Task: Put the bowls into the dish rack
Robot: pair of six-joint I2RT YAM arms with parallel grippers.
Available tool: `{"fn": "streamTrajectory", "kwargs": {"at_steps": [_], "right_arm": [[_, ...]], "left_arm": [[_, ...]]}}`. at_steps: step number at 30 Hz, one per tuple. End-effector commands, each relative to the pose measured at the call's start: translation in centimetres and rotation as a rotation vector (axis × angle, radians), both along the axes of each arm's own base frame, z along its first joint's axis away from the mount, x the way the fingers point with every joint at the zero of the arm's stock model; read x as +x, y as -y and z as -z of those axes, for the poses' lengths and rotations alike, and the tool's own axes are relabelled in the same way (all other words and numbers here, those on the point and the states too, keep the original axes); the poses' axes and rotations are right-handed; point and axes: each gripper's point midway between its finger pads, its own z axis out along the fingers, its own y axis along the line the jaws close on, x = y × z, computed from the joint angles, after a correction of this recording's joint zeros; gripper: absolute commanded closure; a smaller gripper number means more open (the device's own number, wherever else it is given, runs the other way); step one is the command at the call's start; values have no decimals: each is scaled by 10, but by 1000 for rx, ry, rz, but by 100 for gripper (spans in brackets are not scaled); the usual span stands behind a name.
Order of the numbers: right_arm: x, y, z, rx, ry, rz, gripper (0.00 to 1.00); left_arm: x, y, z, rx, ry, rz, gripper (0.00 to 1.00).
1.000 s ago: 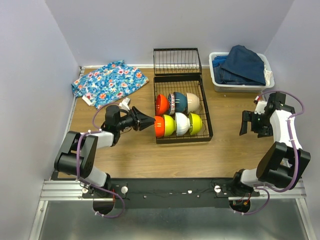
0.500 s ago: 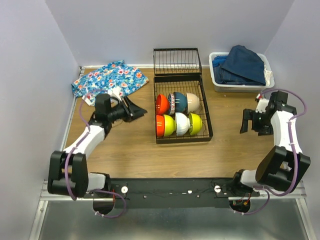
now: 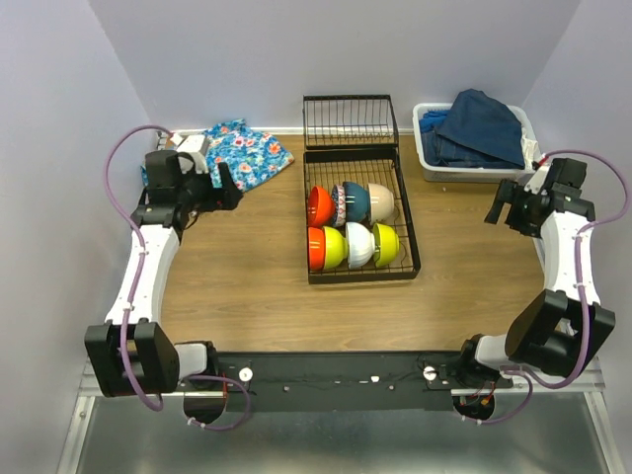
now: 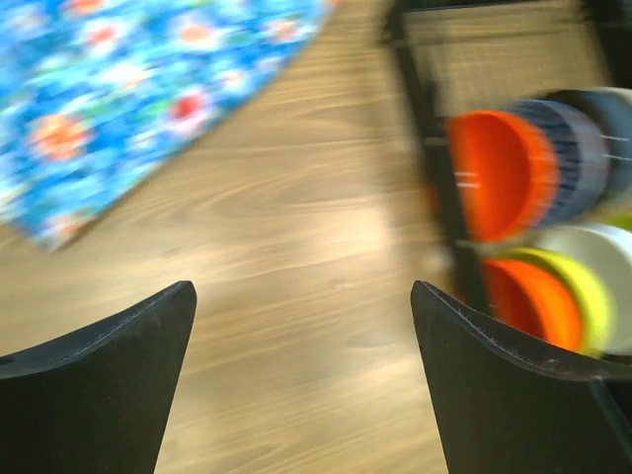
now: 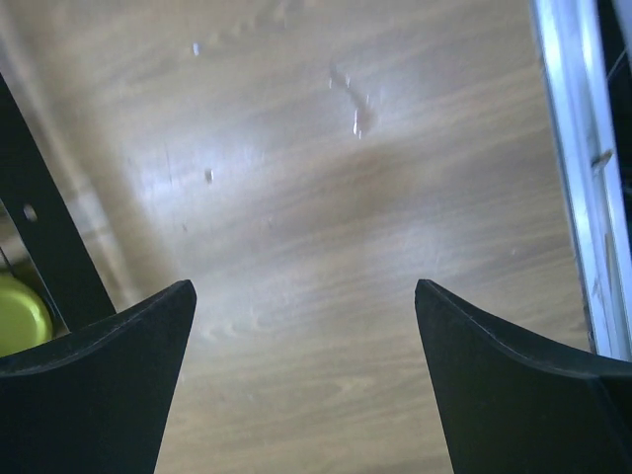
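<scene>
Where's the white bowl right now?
Top view: the white bowl stands in the dish rack's near row, between the left yellow-green bowl and the right yellow-green bowl.

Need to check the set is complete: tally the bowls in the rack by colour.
Red-orange bowls: 2
Yellow-green bowls: 2
White bowl: 1
Beige bowl: 1
Dark blue bowl: 1
Blue-white patterned bowl: 1
Total: 8
</scene>
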Motion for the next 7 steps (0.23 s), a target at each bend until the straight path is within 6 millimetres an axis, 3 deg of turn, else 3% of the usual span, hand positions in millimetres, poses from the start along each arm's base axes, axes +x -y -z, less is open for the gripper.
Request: {"fn": "streamTrajectory", "kwargs": {"at_steps": [1, 3, 5, 7], "right_arm": [[37, 16, -44, -42, 219, 82, 0], [43, 16, -62, -55, 302, 80, 0], [45, 12, -68, -56, 344, 54, 0], [44, 10, -77, -58, 376, 53, 0]], "left_arm": [[12, -74, 16, 293, 7, -184, 1], [21, -91, 10, 355, 19, -251, 1], [23, -108, 7, 371, 4, -317, 1], [26, -114, 4, 377, 3, -332, 1]]}}
